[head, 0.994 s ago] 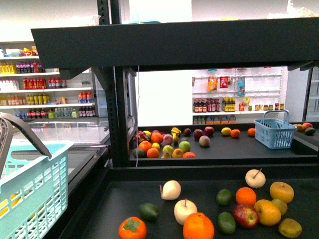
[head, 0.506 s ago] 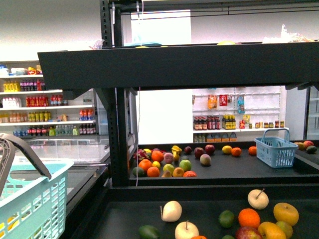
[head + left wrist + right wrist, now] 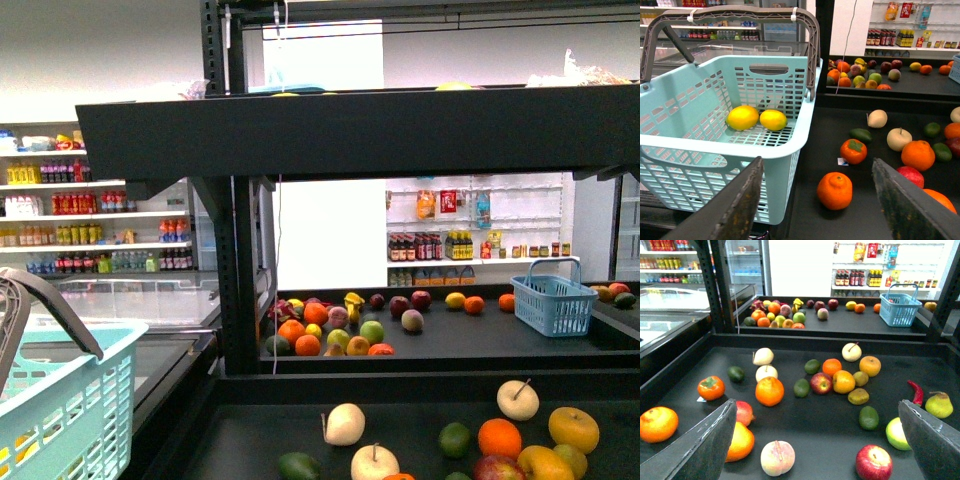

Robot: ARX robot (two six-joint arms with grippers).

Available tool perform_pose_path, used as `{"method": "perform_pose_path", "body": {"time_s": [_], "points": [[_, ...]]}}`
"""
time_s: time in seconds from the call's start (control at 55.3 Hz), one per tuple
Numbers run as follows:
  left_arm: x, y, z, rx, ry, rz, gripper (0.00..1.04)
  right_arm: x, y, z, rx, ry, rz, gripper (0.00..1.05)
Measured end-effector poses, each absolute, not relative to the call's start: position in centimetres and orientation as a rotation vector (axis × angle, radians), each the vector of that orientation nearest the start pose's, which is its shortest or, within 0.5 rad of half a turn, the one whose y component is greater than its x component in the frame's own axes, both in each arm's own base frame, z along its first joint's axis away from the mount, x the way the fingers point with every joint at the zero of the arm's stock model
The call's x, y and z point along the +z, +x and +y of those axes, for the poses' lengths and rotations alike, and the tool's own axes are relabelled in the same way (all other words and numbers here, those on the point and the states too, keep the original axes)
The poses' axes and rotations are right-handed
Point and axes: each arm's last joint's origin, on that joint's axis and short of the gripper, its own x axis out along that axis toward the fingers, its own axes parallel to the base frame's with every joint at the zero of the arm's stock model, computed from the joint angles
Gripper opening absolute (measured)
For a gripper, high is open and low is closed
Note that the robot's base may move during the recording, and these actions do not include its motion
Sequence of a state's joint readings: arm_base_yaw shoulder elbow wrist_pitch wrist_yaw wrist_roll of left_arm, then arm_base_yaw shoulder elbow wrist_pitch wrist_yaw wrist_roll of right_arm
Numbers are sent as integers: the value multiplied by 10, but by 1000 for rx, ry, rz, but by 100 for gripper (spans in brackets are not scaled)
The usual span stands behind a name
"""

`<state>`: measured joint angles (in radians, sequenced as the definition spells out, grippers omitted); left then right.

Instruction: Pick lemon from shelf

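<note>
Two smooth bright yellow lemons [image 3: 742,117] [image 3: 773,120] lie side by side in the pale teal basket [image 3: 765,150], which stands by the near tray's edge. The shelf [image 3: 350,130] is a black tiered display; its near tray [image 3: 830,425] carries scattered fruit. A small yellow oval fruit [image 3: 851,305] lies on the far tray; I cannot tell if it is a lemon. My left gripper [image 3: 816,165] hangs open beside the basket, over an orange [image 3: 835,190]. My right gripper [image 3: 816,405] is open above the near tray, with nothing between its fingers. Neither gripper shows in the front view.
On the near tray lie oranges [image 3: 769,391], a red apple [image 3: 873,462], a peach [image 3: 777,458], limes, a red chilli [image 3: 916,392] and a pear [image 3: 939,404]. A blue basket [image 3: 553,292] stands on the far tray. Bottle shelves [image 3: 60,210] line the back wall.
The front view has shifted upward since a second ago, so the near tray's fruit sits lower in the picture. Nothing differs over the last half second.
</note>
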<state>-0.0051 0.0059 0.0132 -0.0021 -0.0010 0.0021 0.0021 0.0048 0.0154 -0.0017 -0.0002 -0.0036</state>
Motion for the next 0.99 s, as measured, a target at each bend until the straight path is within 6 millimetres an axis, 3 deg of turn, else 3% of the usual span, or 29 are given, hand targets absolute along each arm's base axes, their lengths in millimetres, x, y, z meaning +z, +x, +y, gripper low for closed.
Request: {"method": "perform_pose_path", "body": {"time_s": [0.145, 0.994], "points": [[167, 97, 0, -4, 3, -5, 98, 168, 97, 0, 3, -4, -9, 97], [167, 97, 0, -4, 2, -5, 97, 168, 97, 0, 3, -4, -9, 97]]}}
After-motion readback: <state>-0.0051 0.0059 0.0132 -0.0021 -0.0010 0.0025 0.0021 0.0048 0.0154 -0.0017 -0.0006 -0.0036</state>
